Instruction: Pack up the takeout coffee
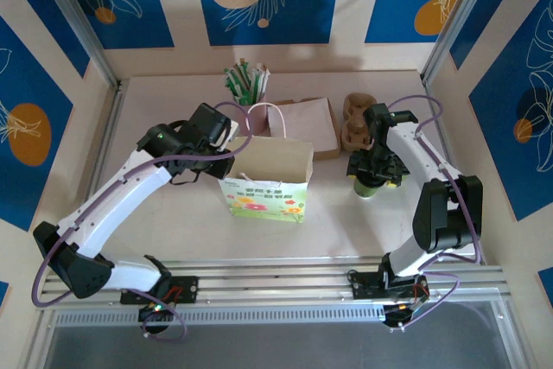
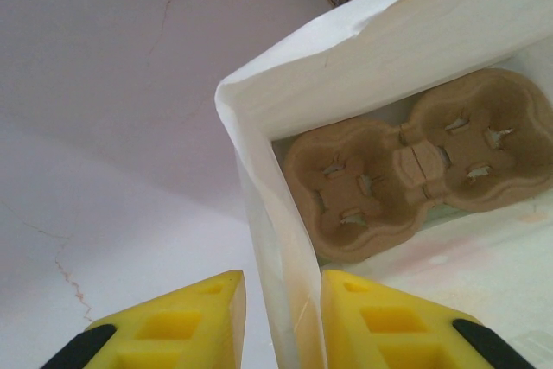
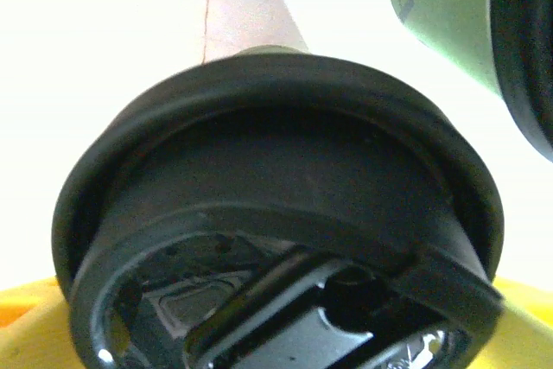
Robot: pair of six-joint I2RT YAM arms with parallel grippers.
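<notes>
Under R gripper — takeout coffee

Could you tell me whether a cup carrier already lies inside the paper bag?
Yes, a brown two-cup pulp carrier lies on the floor of the open paper bag.

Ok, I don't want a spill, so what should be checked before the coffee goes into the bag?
1. Paper bag upright, mouth open: ok.
2. Left gripper jaws astride the bag's side wall: ok; clamp firm: cannot tell.
3. Cup carrier lying in the bag's bottom: ok.
4. Right gripper at the coffee cup, black lid between its jaws: ok; grip closed: cannot tell.
5. Lid pressed fully on: cannot tell.
</notes>
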